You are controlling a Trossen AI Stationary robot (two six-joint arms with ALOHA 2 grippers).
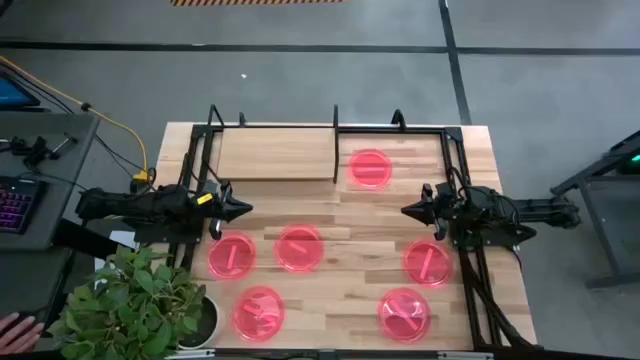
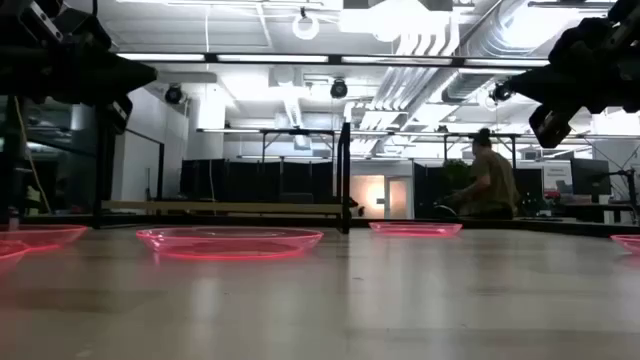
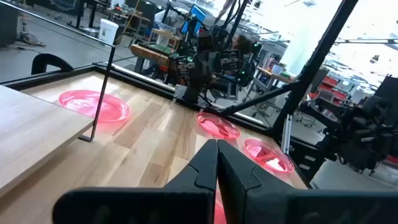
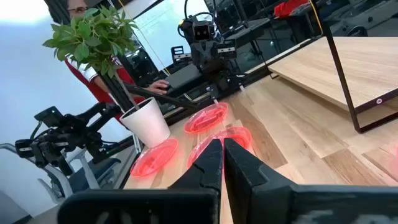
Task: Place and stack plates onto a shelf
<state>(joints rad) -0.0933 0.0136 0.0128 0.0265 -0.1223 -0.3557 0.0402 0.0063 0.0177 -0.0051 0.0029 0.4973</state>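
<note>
Several pink-red plates lie flat on the tabletop: one (image 1: 371, 168) beside the shelf, two (image 1: 232, 255) (image 1: 299, 247) in the middle left, one (image 1: 259, 312) near the front edge, and two (image 1: 428, 262) (image 1: 404, 313) on the right. The shelf (image 1: 275, 155), a light-wood board in a black tube frame, stands at the table's far left with nothing on it. My left gripper (image 1: 245, 210) hovers shut above the table's left side, pointing right. My right gripper (image 1: 405, 211) hovers shut opposite it, pointing left. The shut fingers also show in the wrist views: left gripper (image 3: 216, 155), right gripper (image 4: 222, 149).
A potted plant (image 1: 140, 300) stands at the table's near-left corner, close to the left arm. The black frame (image 1: 455, 170) runs along the far and right sides. A person's hand (image 1: 15, 328) shows at the lower left, and another person (image 2: 490, 180) is in the room behind.
</note>
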